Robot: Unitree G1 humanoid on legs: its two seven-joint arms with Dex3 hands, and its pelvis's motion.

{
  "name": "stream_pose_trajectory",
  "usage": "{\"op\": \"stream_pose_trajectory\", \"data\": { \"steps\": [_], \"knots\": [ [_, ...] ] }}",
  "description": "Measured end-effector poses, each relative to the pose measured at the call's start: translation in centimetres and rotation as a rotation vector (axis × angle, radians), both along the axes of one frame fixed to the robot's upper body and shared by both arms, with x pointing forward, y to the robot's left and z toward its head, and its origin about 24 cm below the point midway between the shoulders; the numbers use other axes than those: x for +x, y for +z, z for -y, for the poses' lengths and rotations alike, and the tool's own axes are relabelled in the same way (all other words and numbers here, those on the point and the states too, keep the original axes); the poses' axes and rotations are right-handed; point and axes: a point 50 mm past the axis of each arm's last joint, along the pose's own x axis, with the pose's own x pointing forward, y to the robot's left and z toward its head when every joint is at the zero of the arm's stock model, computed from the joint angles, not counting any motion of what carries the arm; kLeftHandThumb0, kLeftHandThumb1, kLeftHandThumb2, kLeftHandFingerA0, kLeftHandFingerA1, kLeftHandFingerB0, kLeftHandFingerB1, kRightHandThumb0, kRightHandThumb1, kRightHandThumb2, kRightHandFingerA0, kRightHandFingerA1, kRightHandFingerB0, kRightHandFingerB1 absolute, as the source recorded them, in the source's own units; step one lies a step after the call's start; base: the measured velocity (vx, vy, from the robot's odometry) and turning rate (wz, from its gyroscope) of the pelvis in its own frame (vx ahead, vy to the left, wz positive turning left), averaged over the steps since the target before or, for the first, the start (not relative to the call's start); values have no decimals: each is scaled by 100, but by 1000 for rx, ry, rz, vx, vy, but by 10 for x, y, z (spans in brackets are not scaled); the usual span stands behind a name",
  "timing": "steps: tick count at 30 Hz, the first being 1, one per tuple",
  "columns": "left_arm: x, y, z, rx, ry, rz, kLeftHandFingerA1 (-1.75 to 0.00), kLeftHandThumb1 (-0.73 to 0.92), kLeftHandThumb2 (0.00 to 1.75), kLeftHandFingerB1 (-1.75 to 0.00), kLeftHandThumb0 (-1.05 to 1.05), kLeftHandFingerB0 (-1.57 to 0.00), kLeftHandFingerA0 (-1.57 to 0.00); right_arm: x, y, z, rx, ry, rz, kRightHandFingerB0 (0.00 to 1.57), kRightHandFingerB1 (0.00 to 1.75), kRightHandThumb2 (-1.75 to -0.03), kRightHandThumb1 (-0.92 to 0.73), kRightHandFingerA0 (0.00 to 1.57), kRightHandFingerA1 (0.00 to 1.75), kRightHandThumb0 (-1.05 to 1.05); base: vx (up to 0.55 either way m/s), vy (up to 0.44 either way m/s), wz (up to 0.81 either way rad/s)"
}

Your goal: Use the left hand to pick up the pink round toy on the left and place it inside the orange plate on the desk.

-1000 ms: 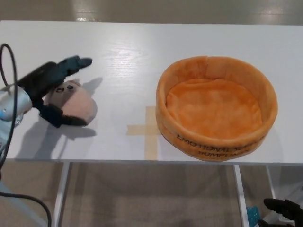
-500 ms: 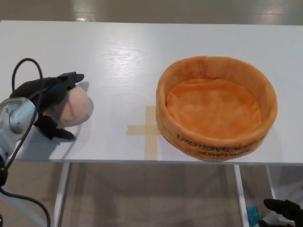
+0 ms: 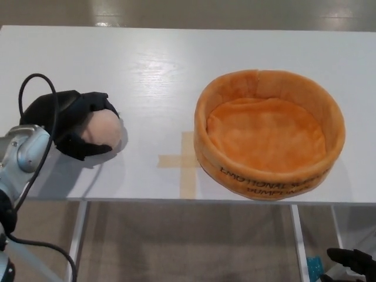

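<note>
Toy (image 3: pixel 101 130) sits on the desk (image 3: pixel 153 64) at the left with my left hand (image 3: pixel 73 120) wrapped tight around it, so the grab looks done, but I must lift it over into the plate (image 3: pixel 202 111).

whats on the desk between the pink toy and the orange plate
Only a tan tape cross on the white desk; otherwise bare, per the head view. The left hand grips the pink toy, orange plate empty.

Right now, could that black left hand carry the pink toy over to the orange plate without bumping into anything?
Probably yes. The left hand is closed around the pink toy, and the white desk between it and the orange plate holds only flat tape.
</note>
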Motion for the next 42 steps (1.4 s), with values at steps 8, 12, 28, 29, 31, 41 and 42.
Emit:
{"op": "stream_pose_trajectory", "data": {
  "steps": [8,12,28,29,31,41,42],
  "knots": [
    [0,2,1,-20,-8,29,-153,82,64,-109,-16,-71,-73,0,0,0,0,-2,1,61,44,-57,-55,72,57,-37,0,0,0],
    [0,6,2,-39,-16,62,-153,83,64,-95,-19,-77,-76,0,0,0,-3,0,0,61,44,-57,-55,71,57,-37,0,0,0],
    [20,98,32,-90,-132,390,-165,83,68,-115,-33,-71,-77,-2,-1,0,-6,2,-7,62,44,-56,-53,77,68,-35,0,0,0],
    [22,107,40,-90,-157,415,-165,83,68,-115,-33,-71,-77,-3,-2,1,-5,0,-9,62,44,-56,-53,77,68,-35,0,0,0],
    [23,115,49,-95,-185,439,-166,77,65,-113,-24,-76,-81,-4,-2,1,-5,-2,-12,62,44,-57,-54,77,66,-35,0,0,0],
    [25,138,115,-119,-349,489,-167,78,65,-130,-26,-70,-81,-8,-4,1,-3,-4,-20,63,44,-56,-54,75,67,-37,0,0,0],
    [25,138,122,-123,-364,484,-168,77,64,-133,-25,-68,-80,-8,-4,1,-3,-4,-20,63,44,-57,-55,74,67,-38,0,0,0]
  ]
}}
